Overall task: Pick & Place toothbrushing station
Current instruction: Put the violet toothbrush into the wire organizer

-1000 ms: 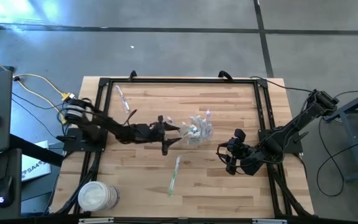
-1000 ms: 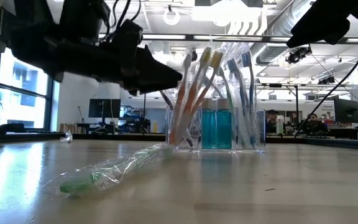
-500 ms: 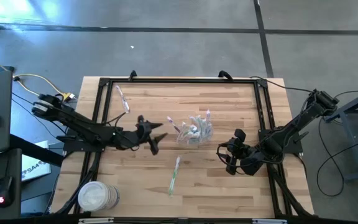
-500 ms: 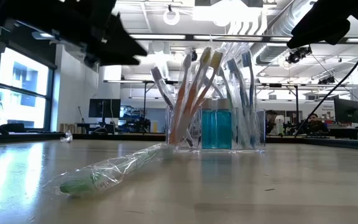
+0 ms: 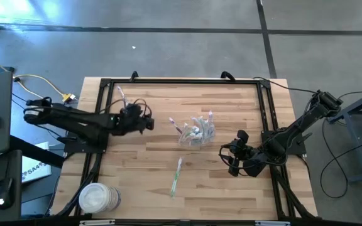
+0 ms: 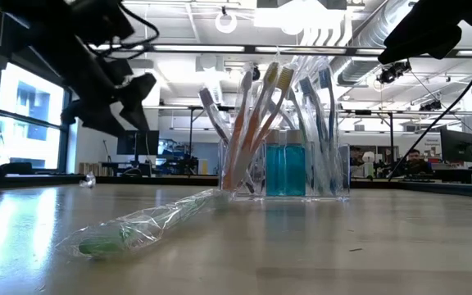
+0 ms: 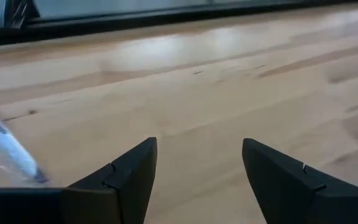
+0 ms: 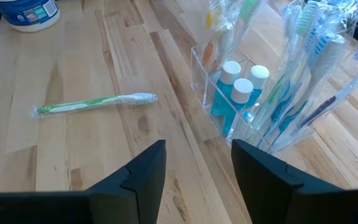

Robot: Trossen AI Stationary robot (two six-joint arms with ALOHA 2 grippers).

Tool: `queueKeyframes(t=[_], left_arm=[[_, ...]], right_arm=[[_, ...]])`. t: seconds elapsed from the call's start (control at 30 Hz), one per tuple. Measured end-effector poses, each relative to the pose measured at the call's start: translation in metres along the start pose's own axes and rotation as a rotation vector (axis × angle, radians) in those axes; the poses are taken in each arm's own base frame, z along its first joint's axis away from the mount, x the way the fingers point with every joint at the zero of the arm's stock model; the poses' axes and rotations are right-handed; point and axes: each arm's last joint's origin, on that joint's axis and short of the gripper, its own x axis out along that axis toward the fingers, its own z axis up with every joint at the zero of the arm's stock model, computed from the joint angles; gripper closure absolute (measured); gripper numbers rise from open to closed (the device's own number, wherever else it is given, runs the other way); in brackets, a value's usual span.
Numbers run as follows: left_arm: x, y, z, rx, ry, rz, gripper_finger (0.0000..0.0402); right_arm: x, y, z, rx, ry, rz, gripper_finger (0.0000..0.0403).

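Container (image 8: 229,93) clear; tubes (image 8: 241,93) turquoise, white caps; loose toothbrush (image 8: 95,104) green-white, clear wrap; tub (image 8: 27,12) white, blue label; table (image 5: 137,169) pale wood, striped grain; grippers black.

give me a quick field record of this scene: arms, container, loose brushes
left gripper: open, empty, above the table's left side
right gripper: open, empty, waiting right of the container
container: clear, upright mid-table, holding wrapped toothbrushes and white-capped tubes
green toothbrush: wrapped, lying flat on the table, apart from the container
second loose toothbrush: wrapped, lying near the far left corner
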Motion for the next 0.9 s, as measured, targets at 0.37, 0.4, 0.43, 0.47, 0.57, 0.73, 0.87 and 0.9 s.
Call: queueKeyframes(t=[0.37,0.4,0.43,0.47,0.57,0.73,0.87,0.9], left_arm=[[0.001,0.009,0.074,-0.01,0.246,0.208,0.0167],[-0.001,0.011,0.082,-0.016,0.269,0.231,0.0167],[-0.002,0.013,0.09,-0.02,0.286,0.259,0.0167],[-0.002,0.014,0.096,-0.026,0.298,0.282,0.0167],[-0.001,0.018,0.109,-0.061,0.353,0.354,0.0167],[0.014,0.024,0.118,-0.237,0.49,0.429,0.0167],[0.039,0.031,0.119,-0.327,0.609,0.471,0.0167],[0.046,0.033,0.118,-0.341,0.638,0.485,0.0167]], right_arm=[[0.006,-0.004,-0.013,-0.02,0.018,-0.016,0.0228],[0.007,-0.005,-0.014,-0.023,0.021,-0.02,0.0228],[0.008,-0.005,-0.016,-0.02,0.016,-0.02,0.0228],[0.008,-0.005,-0.016,-0.013,0.009,-0.014,0.0228],[0.009,-0.004,-0.017,-0.009,0.001,0.001,0.0228],[0.009,-0.004,-0.017,-0.024,0.003,0.004,0.0228],[0.009,-0.004,-0.017,-0.025,0.003,0.004,0.0228],[0.009,-0.004,-0.017,-0.025,0.003,0.004,0.0228]])
